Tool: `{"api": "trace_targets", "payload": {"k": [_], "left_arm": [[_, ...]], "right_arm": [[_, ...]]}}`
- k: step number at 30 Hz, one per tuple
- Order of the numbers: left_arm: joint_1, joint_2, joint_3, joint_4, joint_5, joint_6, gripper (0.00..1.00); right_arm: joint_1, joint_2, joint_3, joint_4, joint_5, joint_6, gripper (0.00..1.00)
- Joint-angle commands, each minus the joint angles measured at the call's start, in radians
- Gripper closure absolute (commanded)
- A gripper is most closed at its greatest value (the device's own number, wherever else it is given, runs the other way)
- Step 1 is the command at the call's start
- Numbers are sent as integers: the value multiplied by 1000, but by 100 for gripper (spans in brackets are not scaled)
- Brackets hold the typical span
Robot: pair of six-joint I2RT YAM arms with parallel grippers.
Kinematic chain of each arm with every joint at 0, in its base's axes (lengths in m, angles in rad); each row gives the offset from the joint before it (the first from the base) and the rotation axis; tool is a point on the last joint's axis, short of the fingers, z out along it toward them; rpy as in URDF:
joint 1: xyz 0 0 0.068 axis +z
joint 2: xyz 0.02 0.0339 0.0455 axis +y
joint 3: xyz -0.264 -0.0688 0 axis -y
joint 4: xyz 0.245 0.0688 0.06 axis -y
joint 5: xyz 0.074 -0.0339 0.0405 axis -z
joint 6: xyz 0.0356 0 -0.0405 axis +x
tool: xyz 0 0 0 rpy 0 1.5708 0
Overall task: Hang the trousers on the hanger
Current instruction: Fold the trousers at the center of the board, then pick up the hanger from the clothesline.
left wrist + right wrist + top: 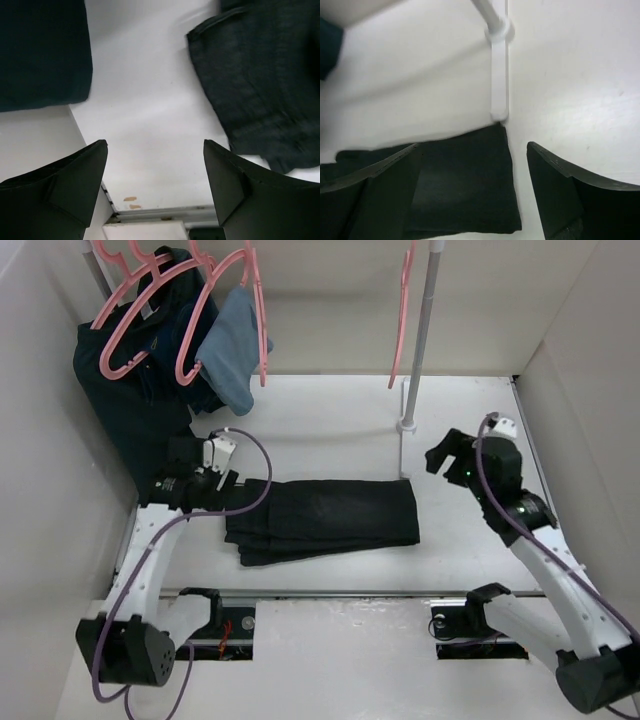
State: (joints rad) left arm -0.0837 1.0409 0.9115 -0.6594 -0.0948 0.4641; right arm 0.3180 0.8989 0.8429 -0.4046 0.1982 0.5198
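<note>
- Trousers (330,518) — black, folded into a flat oblong, lying mid-table just in front of the pole's foot.
- Hanger (400,320) — pink, bare, hanging beside the white pole (420,340), well apart from the trousers.
- Left gripper (155,144) — jaws apart, empty, near the trousers' left end.
- Right gripper (472,145) — jaws apart, empty, near their right end.

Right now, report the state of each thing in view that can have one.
Long black soft-fabric trousers: folded, lying flat on the table, not hung.
Rightmost thin pink plastic hanger: hanging, empty.
Dark navy garment: hanging at back left.
Small light-blue cloth: hanging beside it.
Left gripper: open, empty.
Right gripper: open, empty.
</note>
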Motion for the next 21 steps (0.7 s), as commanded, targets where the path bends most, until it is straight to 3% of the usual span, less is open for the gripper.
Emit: {"api": "trace_targets", "payload": {"k": [1,5,8,14,18,21], "left_arm": [[-5,-100,203,-202,220,83,26],[-5,-110,517,-292,398,33,26],[-14,-13,773,-310,475,-46,27],[-14,312,1234,-231,486,-278,27],[-14,383,1180,66,553,-424,14],[-14,424,1155,194,627,-499,7]], "right_arm": [[24,-74,158,-92,107,-109,10],[55,-84,313,-134,139,-156,10],[76,-72,378,-146,152,-179,10],[145,-40,358,-125,132,-190,10],[203,-49,321,-114,141,-168,10],[245,-69,300,-155,170,-147,10]]}}
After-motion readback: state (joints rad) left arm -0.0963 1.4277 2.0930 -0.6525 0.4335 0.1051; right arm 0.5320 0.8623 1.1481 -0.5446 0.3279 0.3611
